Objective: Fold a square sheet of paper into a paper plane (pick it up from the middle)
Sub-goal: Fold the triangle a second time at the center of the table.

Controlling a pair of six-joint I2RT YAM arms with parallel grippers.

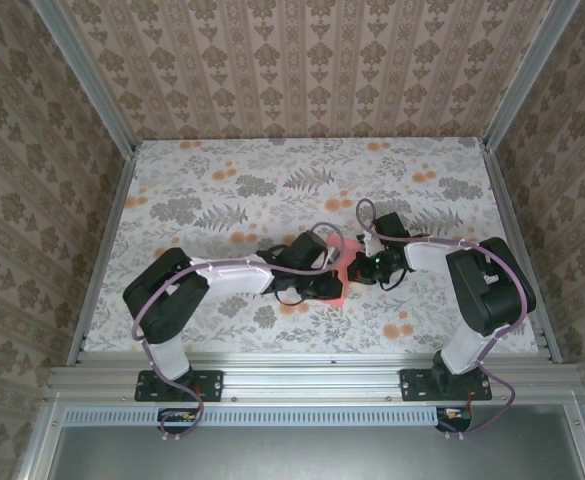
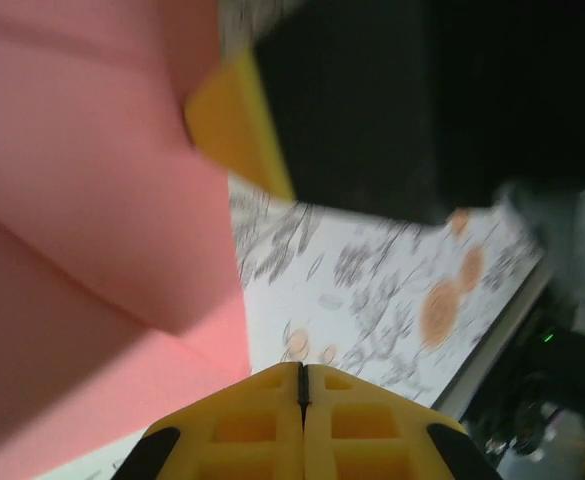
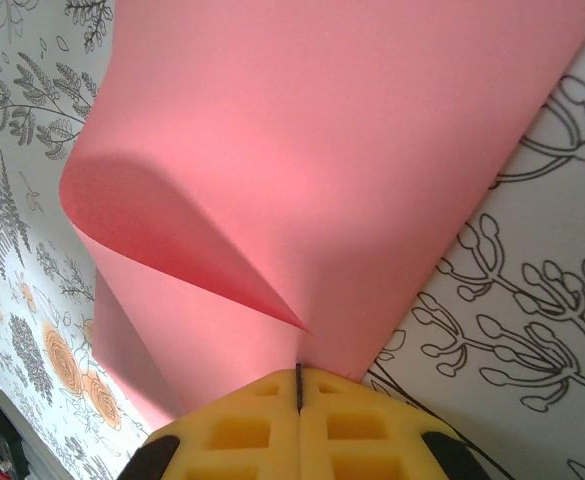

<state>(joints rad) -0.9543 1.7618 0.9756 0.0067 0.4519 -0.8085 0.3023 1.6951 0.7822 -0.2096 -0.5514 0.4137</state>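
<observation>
The square sheet of paper (image 1: 344, 255) is salmon pink and sits mid-table between the two arms. In the right wrist view the sheet (image 3: 322, 150) is lifted into a loose curl with one flap bending over, and my right gripper (image 3: 298, 372) is shut on its near edge. My right gripper (image 1: 360, 266) reaches in from the right. My left gripper (image 1: 324, 287) lies beside the sheet's left side. In the left wrist view my left gripper (image 2: 303, 372) is shut with nothing between its jaws, the sheet (image 2: 92, 200) to its left. A paper plane is out of view.
A floral-print cloth covers the table (image 1: 222, 190). Wallpapered walls close in the left, right and back sides. A metal rail (image 1: 312, 365) runs along the near edge. The other arm's yellow finger (image 2: 237, 125) and black body hang close in front of the left wrist camera.
</observation>
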